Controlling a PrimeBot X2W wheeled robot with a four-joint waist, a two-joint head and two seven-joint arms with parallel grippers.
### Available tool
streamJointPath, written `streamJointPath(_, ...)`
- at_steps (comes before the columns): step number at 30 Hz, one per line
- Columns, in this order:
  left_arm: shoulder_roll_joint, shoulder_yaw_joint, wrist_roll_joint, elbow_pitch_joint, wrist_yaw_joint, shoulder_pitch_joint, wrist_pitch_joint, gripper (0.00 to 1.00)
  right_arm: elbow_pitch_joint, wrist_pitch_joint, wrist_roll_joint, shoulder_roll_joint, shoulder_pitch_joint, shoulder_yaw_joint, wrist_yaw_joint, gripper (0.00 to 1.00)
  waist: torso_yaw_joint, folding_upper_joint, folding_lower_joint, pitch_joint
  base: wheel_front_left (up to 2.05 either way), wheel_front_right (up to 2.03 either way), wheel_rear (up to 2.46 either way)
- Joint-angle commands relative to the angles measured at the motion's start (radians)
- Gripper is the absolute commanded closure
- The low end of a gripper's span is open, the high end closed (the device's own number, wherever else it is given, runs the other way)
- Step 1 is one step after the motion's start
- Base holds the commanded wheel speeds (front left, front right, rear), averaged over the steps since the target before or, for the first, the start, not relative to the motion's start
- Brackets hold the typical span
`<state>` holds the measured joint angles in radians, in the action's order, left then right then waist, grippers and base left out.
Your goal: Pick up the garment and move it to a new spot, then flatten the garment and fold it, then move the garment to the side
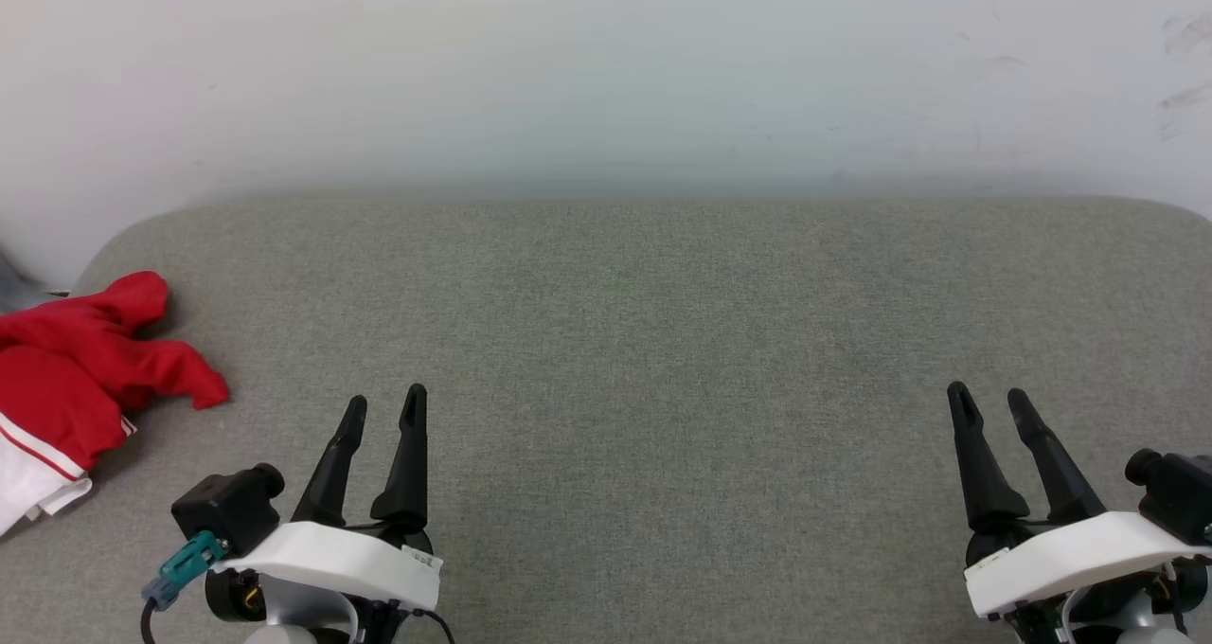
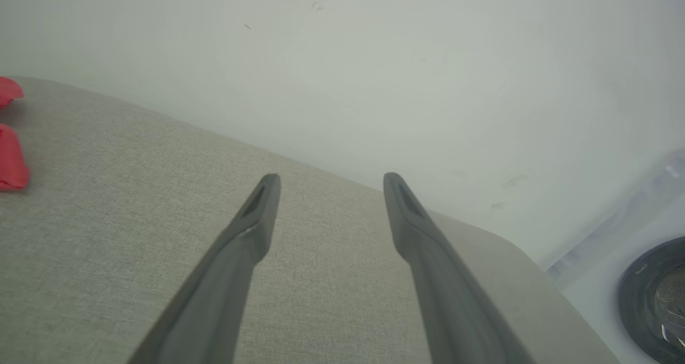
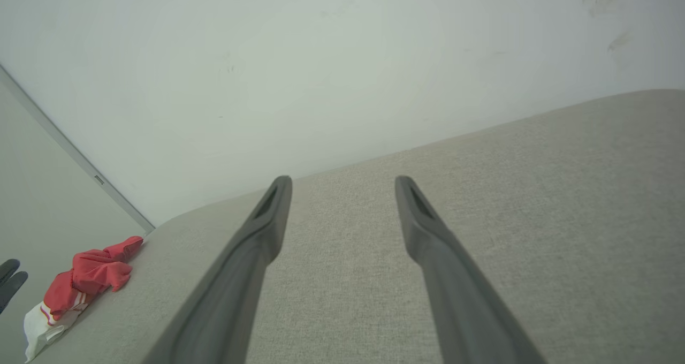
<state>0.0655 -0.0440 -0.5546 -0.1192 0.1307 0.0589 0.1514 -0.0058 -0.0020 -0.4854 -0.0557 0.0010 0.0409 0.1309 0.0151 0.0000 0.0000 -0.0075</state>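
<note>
The garment (image 1: 80, 369) lies crumpled at the far left edge of the grey padded surface (image 1: 663, 341), bright red with a white striped part hanging toward the front. From the right wrist view the garment (image 3: 88, 278) shows small at lower left; two red bits of the garment (image 2: 10, 158) peek in at the left wrist view's left edge. My left gripper (image 1: 383, 402) is open above the surface at the lower left, to the right of the garment and apart from it. My right gripper (image 1: 987, 395) is open at the lower right, far from it. Both hold nothing.
A pale wall (image 1: 606, 76) rises just behind the surface. The surface has rounded back corners. In the left wrist view a dark round object (image 2: 655, 300) sits on white beyond the surface's right end.
</note>
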Motion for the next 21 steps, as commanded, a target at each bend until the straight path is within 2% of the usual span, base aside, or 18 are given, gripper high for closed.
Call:
streamJointPath(1, 0.007, -0.001, 0.028, 0.011, 0.0, -0.001, 0.008, 0.0, -0.018, -0.001, 0.031, 0.002, 0.001, -0.001, 0.0, 0.0, 0.0, 0.0, 0.0, 0.0, 0.0, 0.0, 0.0)
streamJointPath(21, 0.006, -0.014, 0.221, -0.013, 0.0, -0.007, 0.053, 0.0, -0.059, 0.007, 0.228, 0.006, 0.017, 0.012, 0.0, 0.0, 0.004, 0.0, 0.0, -0.001, 0.0, 0.0, 0.0)
